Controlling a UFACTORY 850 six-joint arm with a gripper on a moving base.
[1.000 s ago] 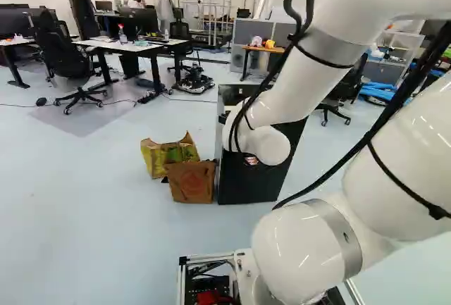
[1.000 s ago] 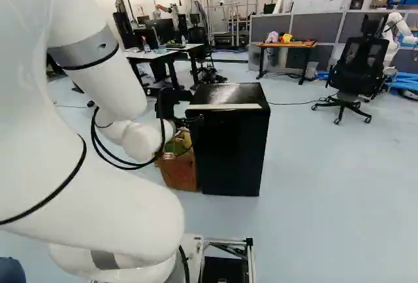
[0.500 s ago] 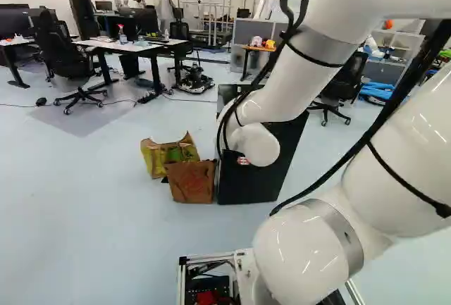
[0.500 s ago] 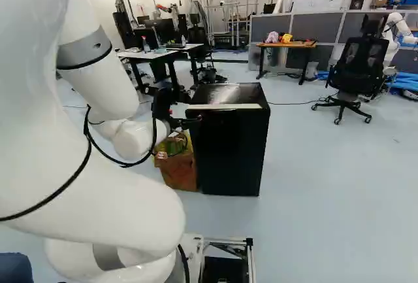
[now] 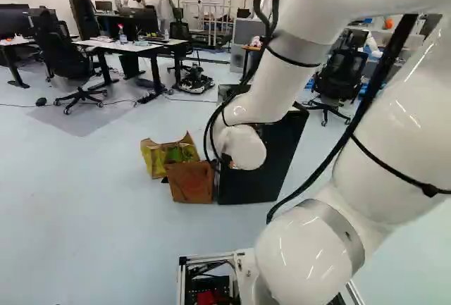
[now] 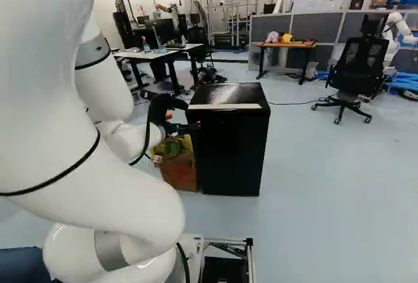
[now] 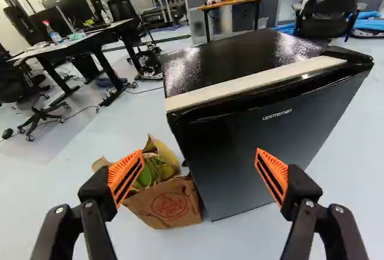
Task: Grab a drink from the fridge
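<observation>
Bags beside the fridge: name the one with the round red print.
The brown bag, in front in the left base view; the yellow bag behind it shows no such print.

White arm (image 5: 271,83) bent, black hand (image 6: 185,116) outstretched, fingers (image 7: 125,174) wide apart.

We list one fridge (image 7: 234,158): small, boxy, black, with a glossy top (image 7: 234,59) and a pale strip (image 7: 258,83) along the top's front edge. Door (image 7: 276,140): shut, plain and dark, small pale lettering near its upper edge. Pose: upright on the floor (image 6: 313,198). Place: we find it ahead of the parted fingers (image 7: 273,173), apart from both, one side edge beyond the gap between them, the front reaching across beyond one finger.
</observation>
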